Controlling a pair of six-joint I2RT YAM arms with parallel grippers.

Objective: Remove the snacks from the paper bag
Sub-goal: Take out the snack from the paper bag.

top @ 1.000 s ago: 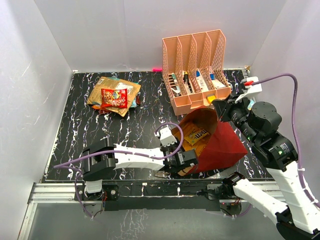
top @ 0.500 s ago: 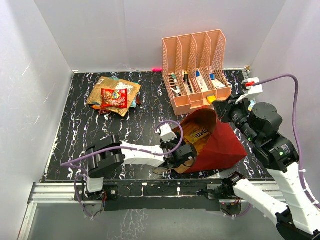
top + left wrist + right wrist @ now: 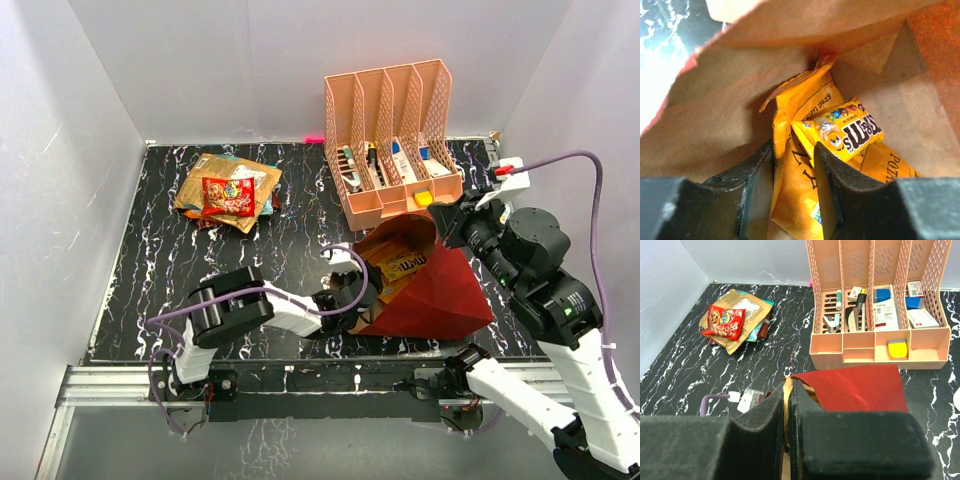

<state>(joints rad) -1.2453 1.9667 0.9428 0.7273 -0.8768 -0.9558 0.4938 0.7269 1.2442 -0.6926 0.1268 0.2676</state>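
The dark red paper bag (image 3: 440,290) lies tilted on the table, its kraft-brown mouth facing left. My right gripper (image 3: 440,215) is shut on the bag's upper rim (image 3: 786,390), holding the mouth up. My left gripper (image 3: 365,300) is inside the mouth. In the left wrist view its jaws (image 3: 793,145) stand apart on either side of an orange chip packet (image 3: 795,200). A yellow M&M's packet (image 3: 852,129) lies on top of that packet, deep in the bag (image 3: 715,100). Several other snacks (image 3: 228,192) lie piled at the far left of the table.
The peach mesh organizer (image 3: 395,140) with pens and small items stands just behind the bag, also in the right wrist view (image 3: 875,305). A small pink object (image 3: 314,138) lies at the back wall. White walls enclose the black marbled table (image 3: 150,270).
My left gripper has stayed in about the same spot at the bag's mouth. The bag's mouth has lifted and shifted slightly. The right arm has barely moved.
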